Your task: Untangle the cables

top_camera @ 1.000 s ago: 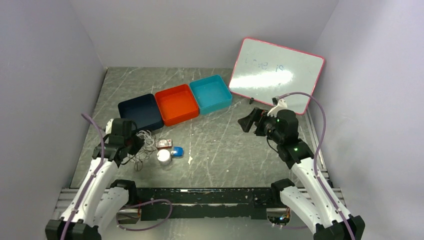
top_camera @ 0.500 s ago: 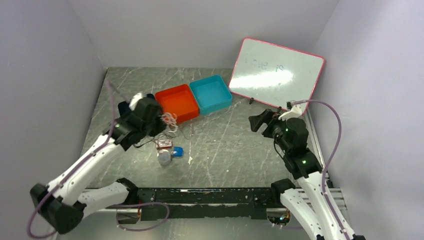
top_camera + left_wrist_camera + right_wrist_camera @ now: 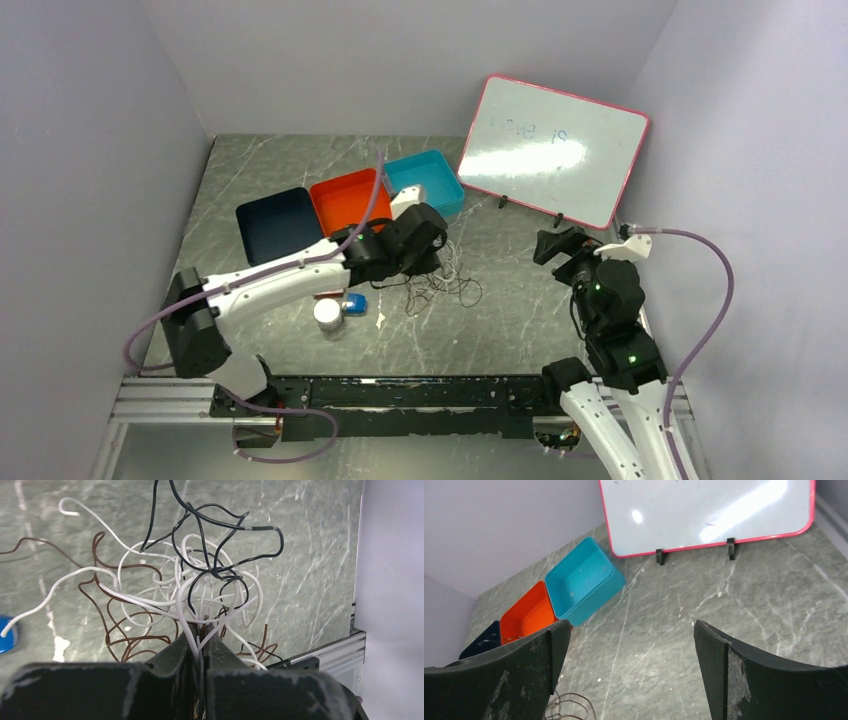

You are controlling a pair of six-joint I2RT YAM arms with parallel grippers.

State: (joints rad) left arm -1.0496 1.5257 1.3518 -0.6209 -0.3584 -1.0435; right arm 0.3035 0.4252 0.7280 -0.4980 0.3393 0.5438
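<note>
The cables (image 3: 200,575) are a tangle of thin white, black and brown cords. In the left wrist view they fan out above the marbled table just past my left gripper (image 3: 200,636), which is shut on several strands of the bunch. From the top view the left gripper (image 3: 432,262) reaches to mid-table, and the cables (image 3: 445,285) trail from it onto the table. My right gripper (image 3: 553,243) hovers open near the right side, well apart from the tangle. In the right wrist view its fingers (image 3: 629,630) hold nothing, and a few brown loops of the cables (image 3: 574,705) show at bottom left.
Navy tray (image 3: 262,222), orange tray (image 3: 340,195) and teal tray (image 3: 440,185) stand in a row behind the left arm. A pink-framed whiteboard (image 3: 550,150) leans at the back right. A white round object (image 3: 327,313) and a blue one (image 3: 354,304) lie front left.
My left arm swung from the left side to mid-table, carrying the cable bunch to the right. My right arm drew back toward the right wall, its jaws still open.
</note>
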